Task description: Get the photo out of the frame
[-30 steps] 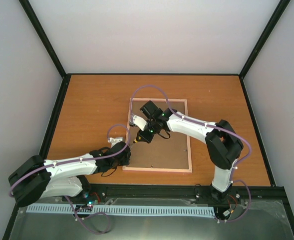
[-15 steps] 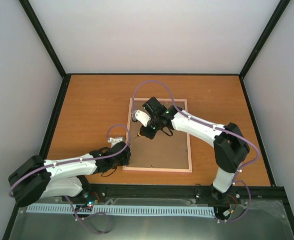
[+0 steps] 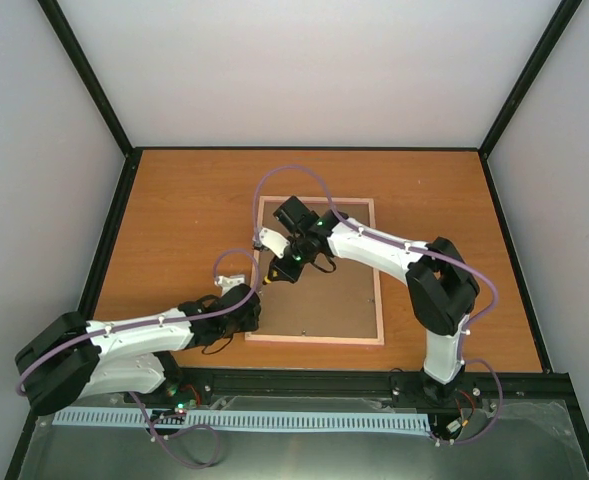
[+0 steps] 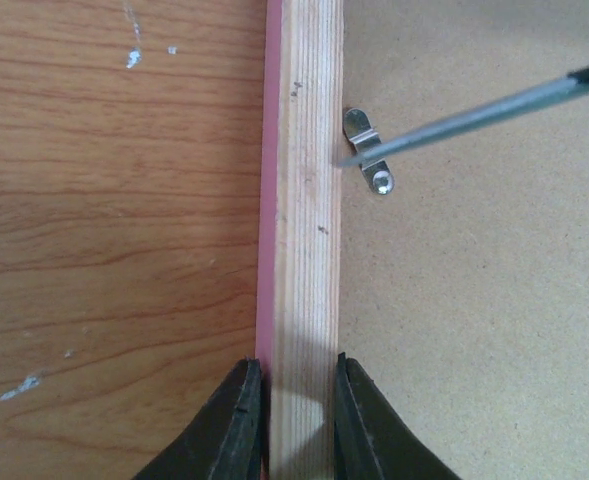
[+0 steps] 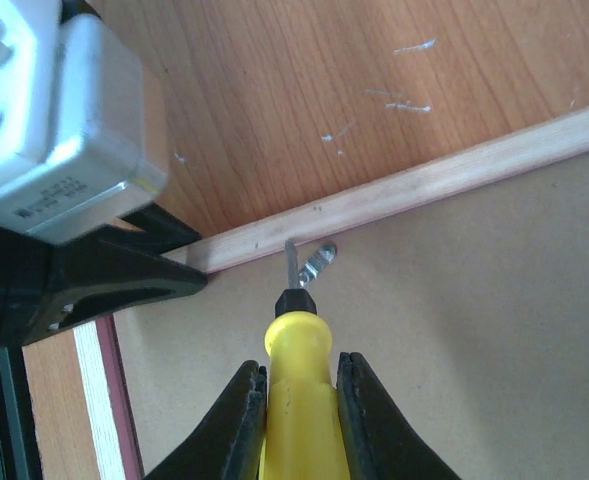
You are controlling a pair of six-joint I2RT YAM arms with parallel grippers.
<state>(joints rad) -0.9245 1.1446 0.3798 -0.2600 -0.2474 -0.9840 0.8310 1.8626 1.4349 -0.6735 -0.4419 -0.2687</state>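
Observation:
The pink frame [image 3: 379,300] lies face down on the table, its brown backing board [image 3: 334,300] showing. The photo is hidden under that board. My left gripper [image 4: 299,375] is shut on the frame's left rail [image 4: 309,200], one finger on each side. My right gripper [image 5: 301,375] is shut on a yellow-handled screwdriver [image 5: 299,400]. The screwdriver's metal tip is close to a small metal clip [image 5: 319,262] on the backing board beside the left rail. In the left wrist view the shaft [image 4: 474,115] comes in from the right over the clip [image 4: 367,150].
The left arm's black fingers [image 5: 104,275] and its wrist camera housing [image 5: 54,120] sit close to the screwdriver tip. Bare wooden table [image 3: 184,220] surrounds the frame. Black posts and grey walls enclose the table.
The right arm drew up and away from the left rail, then came back down-left, bringing the screwdriver tip close to the clip. The left arm has not moved.

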